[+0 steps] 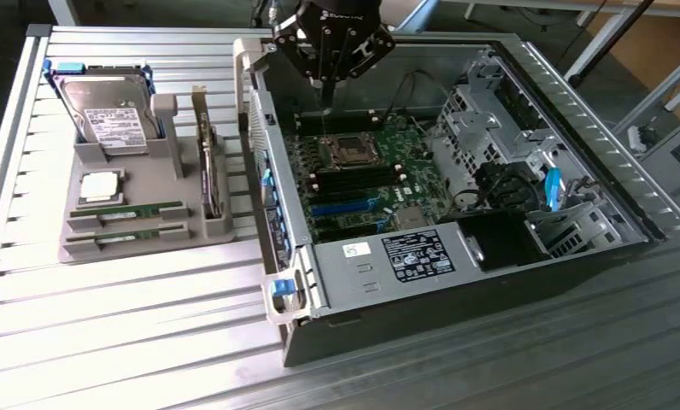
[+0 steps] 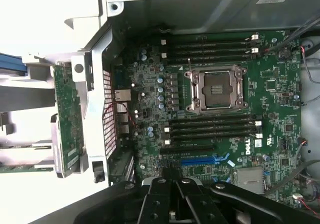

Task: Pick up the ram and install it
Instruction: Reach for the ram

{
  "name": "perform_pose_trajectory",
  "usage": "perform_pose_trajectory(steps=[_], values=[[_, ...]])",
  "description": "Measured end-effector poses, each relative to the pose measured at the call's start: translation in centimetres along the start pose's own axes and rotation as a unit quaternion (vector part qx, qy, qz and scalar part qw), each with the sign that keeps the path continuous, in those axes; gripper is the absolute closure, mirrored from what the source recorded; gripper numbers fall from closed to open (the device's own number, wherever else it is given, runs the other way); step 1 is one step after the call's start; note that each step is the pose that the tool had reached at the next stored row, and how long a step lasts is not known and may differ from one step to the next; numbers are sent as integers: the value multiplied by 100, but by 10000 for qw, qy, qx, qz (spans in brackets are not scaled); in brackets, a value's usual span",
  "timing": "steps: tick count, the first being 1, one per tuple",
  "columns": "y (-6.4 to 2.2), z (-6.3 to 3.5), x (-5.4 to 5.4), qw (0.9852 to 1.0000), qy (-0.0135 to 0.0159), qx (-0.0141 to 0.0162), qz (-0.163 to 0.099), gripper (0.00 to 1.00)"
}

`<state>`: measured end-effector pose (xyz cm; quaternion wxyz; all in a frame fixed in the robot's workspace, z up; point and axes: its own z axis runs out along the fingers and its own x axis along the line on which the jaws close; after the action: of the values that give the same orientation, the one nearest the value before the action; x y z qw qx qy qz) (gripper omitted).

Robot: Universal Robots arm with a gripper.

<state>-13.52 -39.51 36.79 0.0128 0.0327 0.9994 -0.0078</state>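
Above the open sheet-metal computer case (image 1: 431,316): black angular gripper (image 1: 326,104), fingers pinched together into one narrow tip, nothing seen held. Inside the case, under that tip: glossy green motherboard (image 1: 369,184) with a square metal-framed socket (image 1: 349,152) and long dark memory slots (image 1: 357,178). Outside the case, off its wall on the exterior view's left: matte grey moulded tray (image 1: 146,248), with the ram (image 1: 135,209), two thin flat green sticks, each lying in a groove, well apart from the gripper.

Exterior high oblique, wrist close overhead, both showing motherboard (image 2: 150,89)
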Motion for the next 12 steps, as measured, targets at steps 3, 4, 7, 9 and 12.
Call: perform_pose_trajectory(steps=[3, 4, 7, 9, 12], values=[[-1, 0, 16, 10000, 0, 0, 0, 90], [-1, 0, 22, 10000, 0, 0, 0, 90], [-3, -1, 49, 10000, 0, 0, 0, 90], [-6, -2, 97, 10000, 0, 0, 0, 90], [-10, -4, 153, 10000, 0, 0, 0, 90]])
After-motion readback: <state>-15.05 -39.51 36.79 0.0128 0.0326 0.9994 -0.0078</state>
